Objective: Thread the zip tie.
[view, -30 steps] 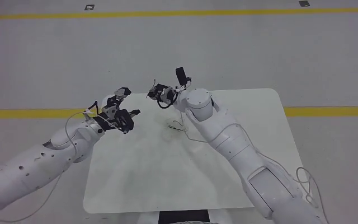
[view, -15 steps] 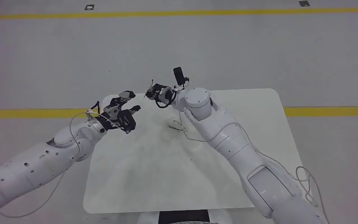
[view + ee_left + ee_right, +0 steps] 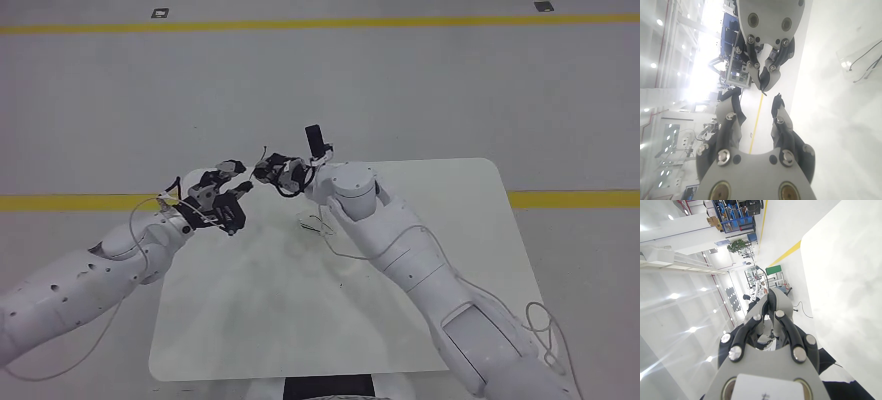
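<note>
- While the right tool (image 3: 770,293) is pressed together on the zip tie (image 3: 766,274), I hold it in the air over the far left corner of the worktop (image 3: 420,300), and the thin dark strap arcs out past the fingertips.
- In the left wrist view, a short dark end of the tie pokes out beyond the pinched pads and points toward my left tool (image 3: 757,97).
- The left tool is about half open and carries nothing. It faces the right tool tip to tip, near but not touching.
- I judge this to be the meeting step, where the empty tool comes in to take the tie's free end. I see no closed loop anywhere, so the threading itself is not yet done and the task looks early.
- The next move calls for a small, straight approach so that the poking end sits between the left pads, then a gentle squeeze. Alignment matters more than force here, because a strap this thin is likely to spring aside if nudged.
- The strap's far end looks slightly thicker in the right wrist view. It may be the head, but I cannot tell for sure.
- A clear packet (image 3: 857,60) holding thin dark strands lies on the worktop, well apart from both tools.
</note>
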You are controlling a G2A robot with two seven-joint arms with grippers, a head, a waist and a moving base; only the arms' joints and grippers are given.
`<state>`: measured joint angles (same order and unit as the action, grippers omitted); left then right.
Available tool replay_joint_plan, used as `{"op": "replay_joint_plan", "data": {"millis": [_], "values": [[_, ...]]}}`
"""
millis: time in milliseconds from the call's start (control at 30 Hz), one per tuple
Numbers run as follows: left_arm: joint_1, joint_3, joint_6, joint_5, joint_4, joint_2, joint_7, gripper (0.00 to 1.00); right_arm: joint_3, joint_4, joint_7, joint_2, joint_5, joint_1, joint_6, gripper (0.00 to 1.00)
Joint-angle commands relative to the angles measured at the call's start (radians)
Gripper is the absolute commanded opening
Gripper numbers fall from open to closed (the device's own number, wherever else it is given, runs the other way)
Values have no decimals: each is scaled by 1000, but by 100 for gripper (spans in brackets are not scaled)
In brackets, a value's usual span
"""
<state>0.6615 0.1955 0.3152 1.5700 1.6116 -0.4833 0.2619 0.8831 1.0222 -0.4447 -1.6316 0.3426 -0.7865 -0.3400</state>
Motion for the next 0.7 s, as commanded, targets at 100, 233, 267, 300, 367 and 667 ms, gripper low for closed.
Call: {"op": "replay_joint_plan", "data": {"millis": [100, 233, 267, 300, 367, 667], "values": [[-12, -17, 9, 0, -3, -7, 4, 31, -5, -5, 1, -5, 6, 0, 0, 0], [-19, -25, 15, 0, -7, -10, 6, 29, -8, -11, 1, -8, 8, 3, 0, 0], [-20, -25, 15, 0, -9, -11, 6, 28, -8, -12, 1, -8, 8, 4, 0, 0], [-20, -25, 13, 0, -10, -11, 6, 27, -8, -13, 1, -9, 7, 4, 0, 0], [-21, -25, 12, 0, -10, -12, 5, 24, -9, -16, 3, -10, 6, 6, 0, 0], [-19, -25, 15, 0, -12, -12, 1, 22, -6, -15, 10, -13, 0, 5, 0, 0]]}}
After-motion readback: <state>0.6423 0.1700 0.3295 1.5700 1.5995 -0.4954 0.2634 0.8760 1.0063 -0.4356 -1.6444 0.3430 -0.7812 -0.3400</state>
